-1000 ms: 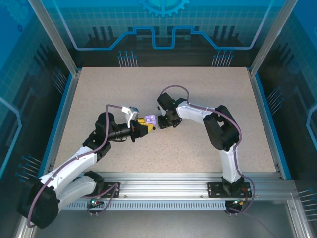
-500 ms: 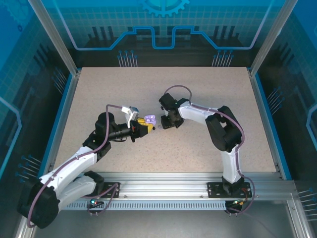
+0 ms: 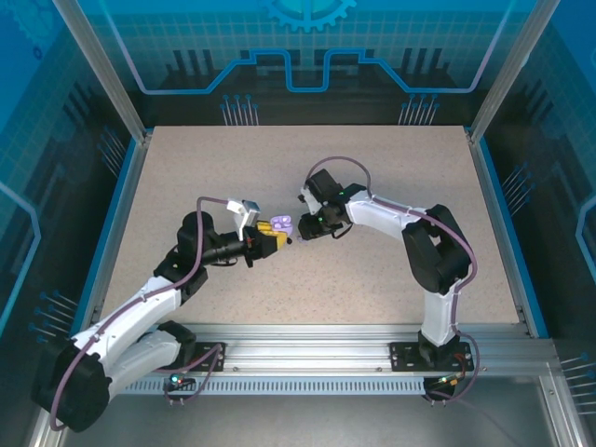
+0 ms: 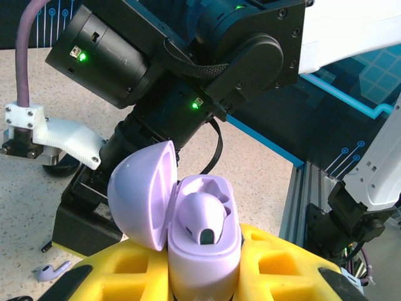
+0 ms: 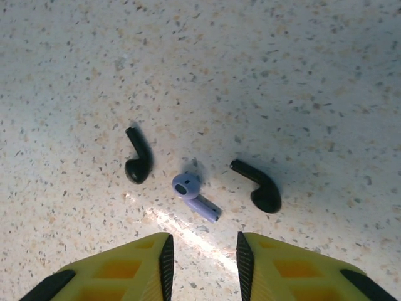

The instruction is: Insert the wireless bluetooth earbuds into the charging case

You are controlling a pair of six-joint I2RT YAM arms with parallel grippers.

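Note:
My left gripper point(image 4: 204, 279) is shut on the base of a pale lavender charging case point(image 4: 207, 251), held upright with its lid point(image 4: 139, 194) swung open to the left. One lavender earbud point(image 4: 202, 218) sits in the case. In the top view the case point(image 3: 282, 224) sits at the left gripper's point(image 3: 272, 238) yellow tip. My right gripper point(image 5: 202, 258) hangs open just above the table with nothing between its fingers. Just ahead of them lies a lavender earbud point(image 5: 193, 194), with one black earbud point(image 5: 139, 162) to its left and another point(image 5: 258, 187) to its right.
A loose lavender earbud point(image 4: 51, 270) lies on the speckled table beside the right arm's wrist point(image 4: 156, 88), which looms close behind the case. Blue rails point(image 3: 492, 214) and an aluminium frame point(image 3: 326, 340) border the table point(image 3: 391, 168).
The right arm has shifted its wrist and elbow slightly to the right, raising its fingers a little. The left arm and the case have not moved.

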